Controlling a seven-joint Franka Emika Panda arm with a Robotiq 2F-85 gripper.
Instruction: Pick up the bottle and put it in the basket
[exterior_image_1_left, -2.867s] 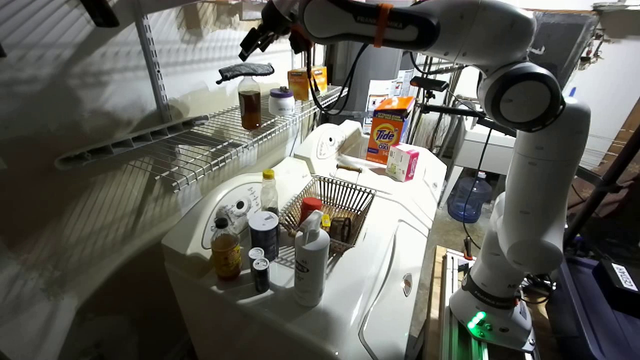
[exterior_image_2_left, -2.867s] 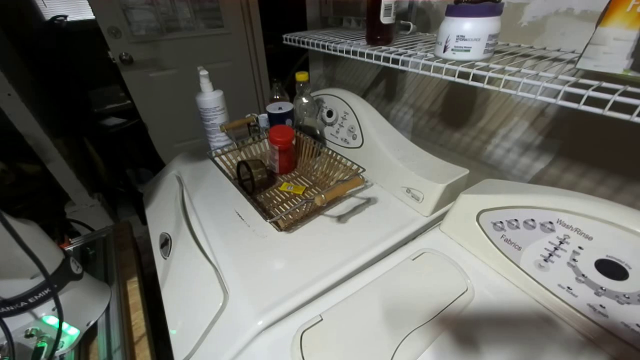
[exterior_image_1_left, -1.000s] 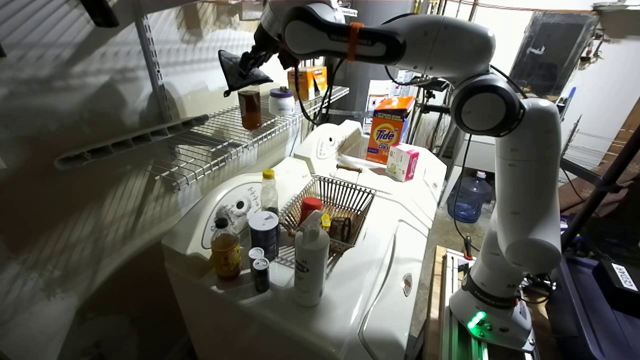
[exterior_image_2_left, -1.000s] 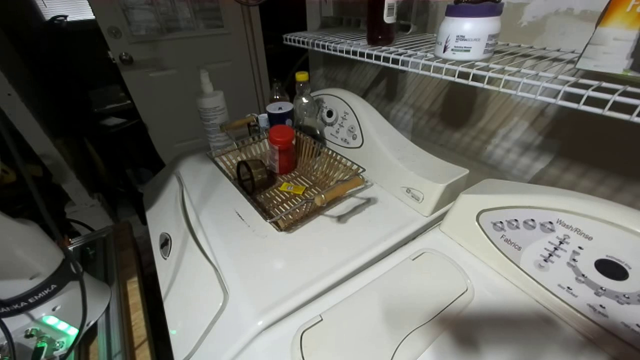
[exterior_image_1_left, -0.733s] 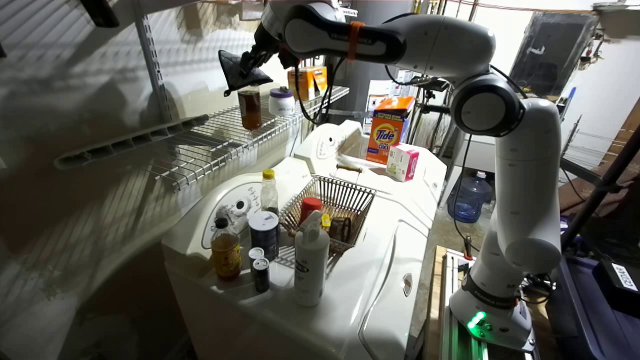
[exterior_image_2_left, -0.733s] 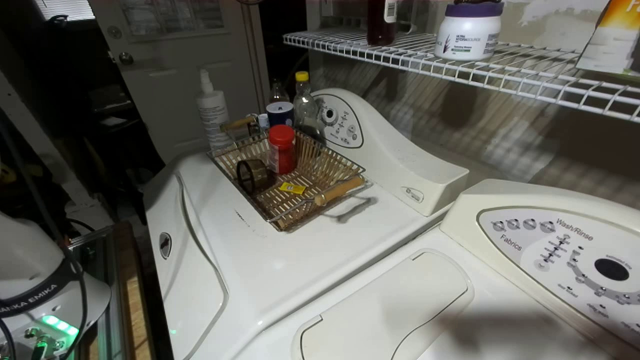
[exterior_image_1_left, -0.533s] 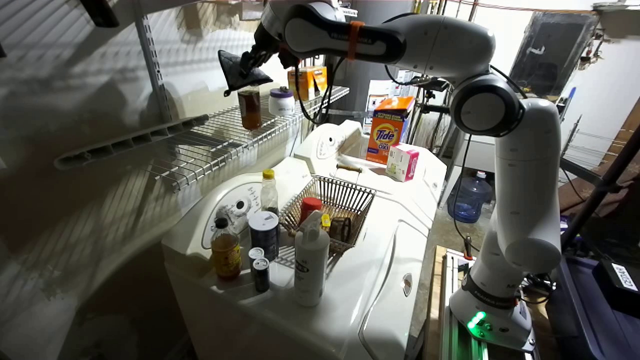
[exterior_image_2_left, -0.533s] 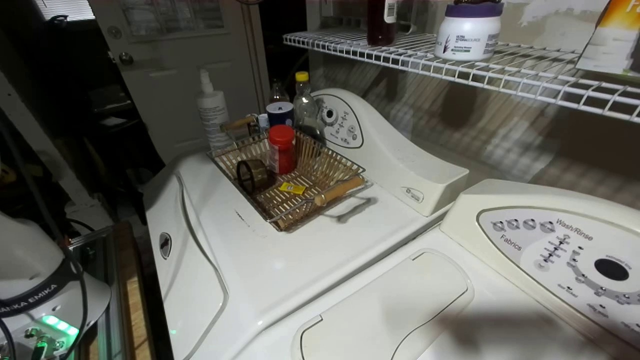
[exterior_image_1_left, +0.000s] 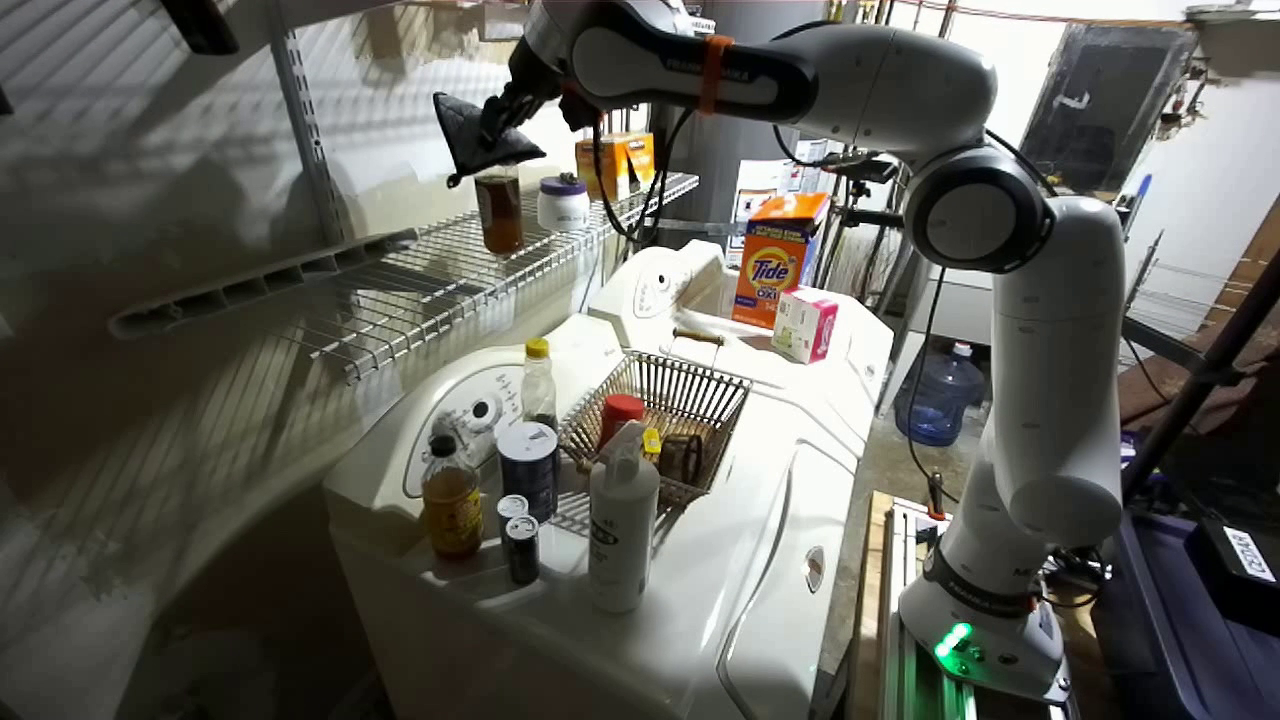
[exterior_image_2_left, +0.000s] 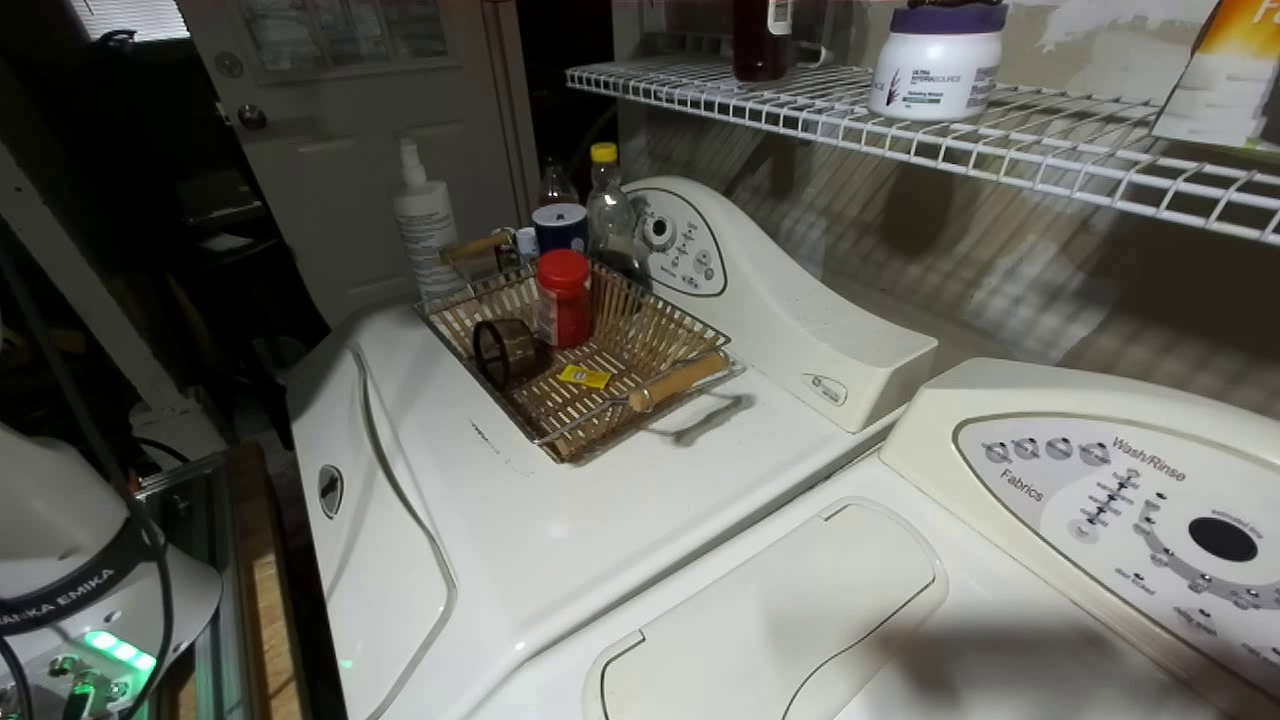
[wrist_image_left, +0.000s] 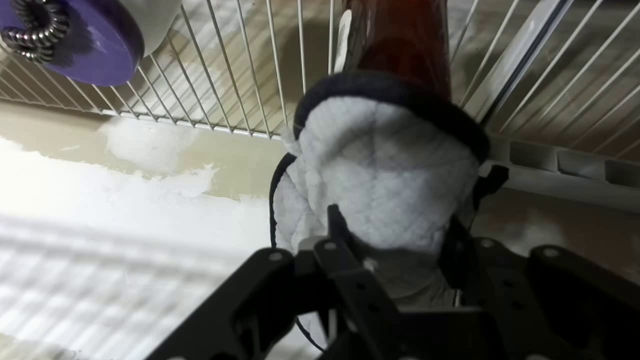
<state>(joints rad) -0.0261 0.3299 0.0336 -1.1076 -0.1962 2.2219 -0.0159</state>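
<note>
The bottle (exterior_image_1_left: 500, 212), holding reddish-brown liquid, is at the wire shelf with a dark quilted pad (exterior_image_1_left: 470, 140) draped over its top. My gripper (exterior_image_1_left: 492, 125) has come onto that pad. In the wrist view, the gripper (wrist_image_left: 392, 222) is shut on the bottle's hidden upper part through the pad's grey side (wrist_image_left: 385, 170), and the brown glass of the bottle (wrist_image_left: 407, 45) shows beyond. An exterior view shows only the lower end of the bottle (exterior_image_2_left: 762, 45). The slatted basket (exterior_image_2_left: 640, 345) with wooden handles sits on the white machine, well below the shelf.
Beside the bottle on the shelf (exterior_image_2_left: 840, 115) stand a white jar (exterior_image_2_left: 935, 75) with a purple lid and an orange box (exterior_image_1_left: 605, 168). A red-lidded jar (exterior_image_2_left: 564, 300) and a brown cup (exterior_image_2_left: 505, 352) occupy the basket. Near it are a spray bottle (exterior_image_1_left: 622, 530) and several containers.
My gripper has lowered onto the pad and shut, folding the pad upward at one side. Over the last half second, gripper, pad and bottle have risen slightly together.
</note>
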